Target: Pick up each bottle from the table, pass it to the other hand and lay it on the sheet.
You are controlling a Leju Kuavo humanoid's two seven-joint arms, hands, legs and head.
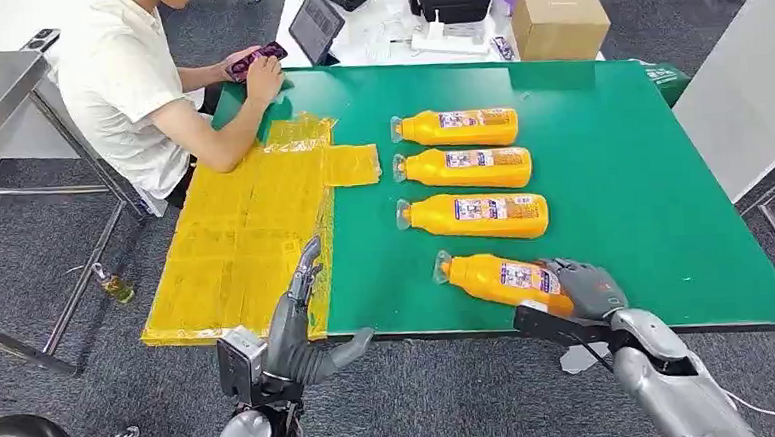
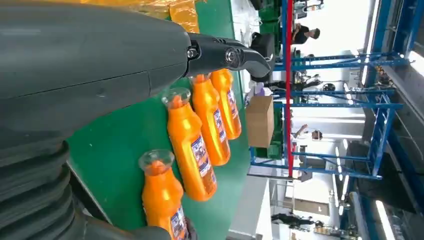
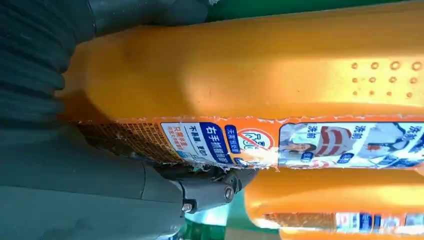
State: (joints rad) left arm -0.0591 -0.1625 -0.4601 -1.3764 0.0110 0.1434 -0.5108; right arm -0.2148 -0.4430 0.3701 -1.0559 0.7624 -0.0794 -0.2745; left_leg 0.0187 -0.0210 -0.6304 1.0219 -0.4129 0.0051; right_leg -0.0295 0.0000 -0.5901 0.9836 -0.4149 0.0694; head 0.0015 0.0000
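The right hand (image 1: 579,287) grips the nearest bottle's (image 1: 497,280) base end; it looks rigid, slick and fairly heavy, so mid-body suits best. Left hand (image 1: 303,313) fingers released.

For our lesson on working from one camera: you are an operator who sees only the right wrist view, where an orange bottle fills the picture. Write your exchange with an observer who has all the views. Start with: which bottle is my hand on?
Observer: Your right hand grips the base end of the nearest bottle, which lies askew by the near edge of the table.
Operator: How many more are waiting?
Observer: Three other bottles lie in a row beyond it, caps towards the yellow sheet.
Operator: Is my left hand ready to receive?
Observer: The left hand is at the sheet's near edge, fingers apart, holding nothing.
Operator: Is the sheet free?
Observer: No bottles on it, but a person's forearm rests on its far end.
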